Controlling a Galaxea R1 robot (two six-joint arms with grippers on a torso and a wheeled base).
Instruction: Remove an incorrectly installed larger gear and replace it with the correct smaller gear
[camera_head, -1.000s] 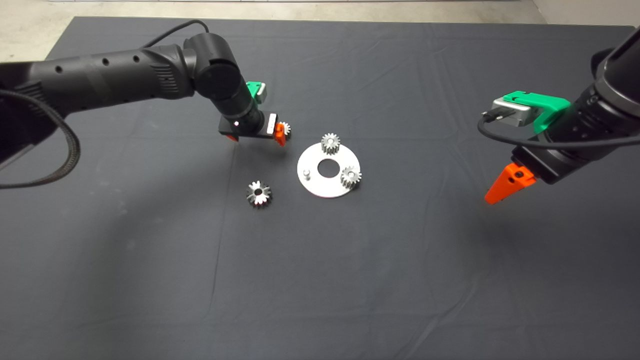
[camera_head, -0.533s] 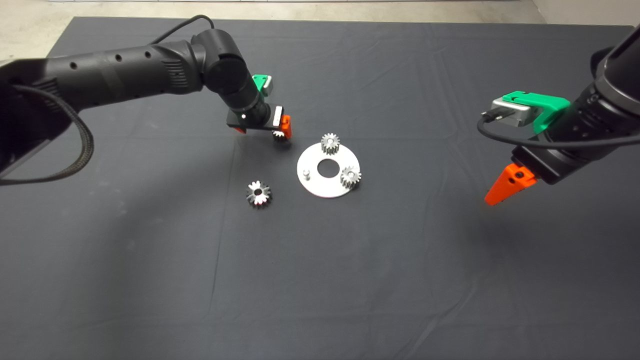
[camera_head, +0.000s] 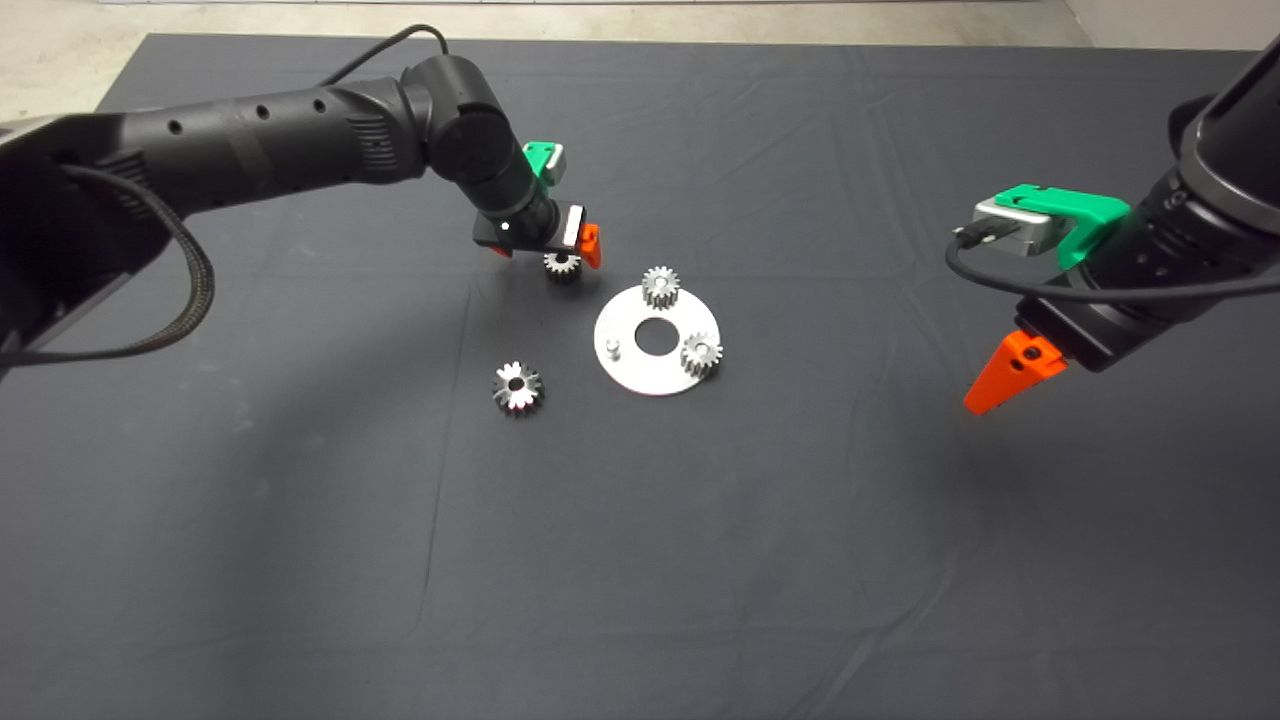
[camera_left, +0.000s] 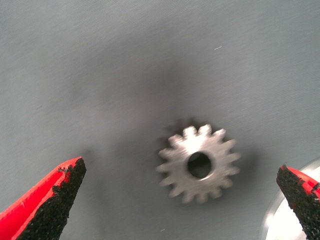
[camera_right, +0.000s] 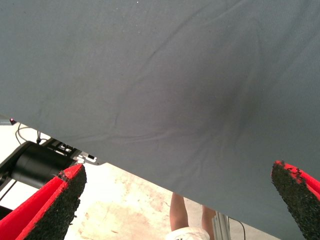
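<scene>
My left pincer (camera_head: 560, 250) hangs spread over the smaller gear (camera_head: 562, 265), which lies flat on the mat (camera_head: 300, 520) between my pads (camera_left: 55, 210) — untouched, at 10 o'clock of the round plate (camera_head: 657, 340). The larger gear (camera_head: 517, 387) lies at the plate's 8 o'clock. My right pincer (camera_right: 175, 200) waits spread near the mat's edge.

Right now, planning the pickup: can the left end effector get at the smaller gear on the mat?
Probably yes: the left end effector hangs open over the smaller gear, nothing between them.
</scene>
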